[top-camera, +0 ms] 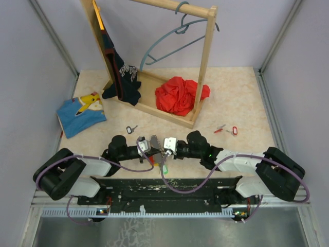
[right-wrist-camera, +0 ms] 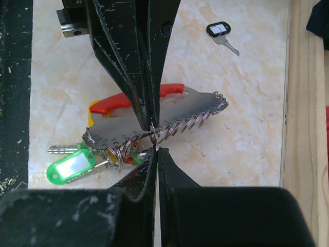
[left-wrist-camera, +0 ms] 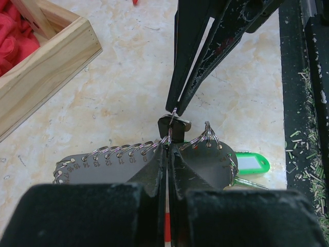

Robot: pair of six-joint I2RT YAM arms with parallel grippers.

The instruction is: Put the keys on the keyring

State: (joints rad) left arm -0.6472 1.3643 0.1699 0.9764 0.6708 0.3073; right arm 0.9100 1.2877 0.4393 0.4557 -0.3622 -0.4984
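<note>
The keyring (right-wrist-camera: 180, 110) is a grey numbered metal plate edged with small silver split rings, backed by a red curved strap (right-wrist-camera: 110, 102) with a yellow tab. It hangs between both grippers at the table's near centre (top-camera: 154, 141). My left gripper (left-wrist-camera: 169, 146) is shut on the plate's ringed edge. My right gripper (right-wrist-camera: 156, 149) is shut on one small ring of it, tip to tip with the left. A green-tagged key (right-wrist-camera: 71, 167) hangs from the ring's end. Two red keys (top-camera: 220, 128) (top-camera: 234, 130) and a black-tagged key (top-camera: 132, 128) lie loose on the table.
A wooden clothes rack (top-camera: 154, 105) stands behind, with a red cloth (top-camera: 180, 95) on its base and a dark shirt (top-camera: 121, 77) hanging. Its base edge shows in the wrist views (left-wrist-camera: 46, 67) (right-wrist-camera: 306, 103). A blue printed shirt (top-camera: 82, 113) lies at left.
</note>
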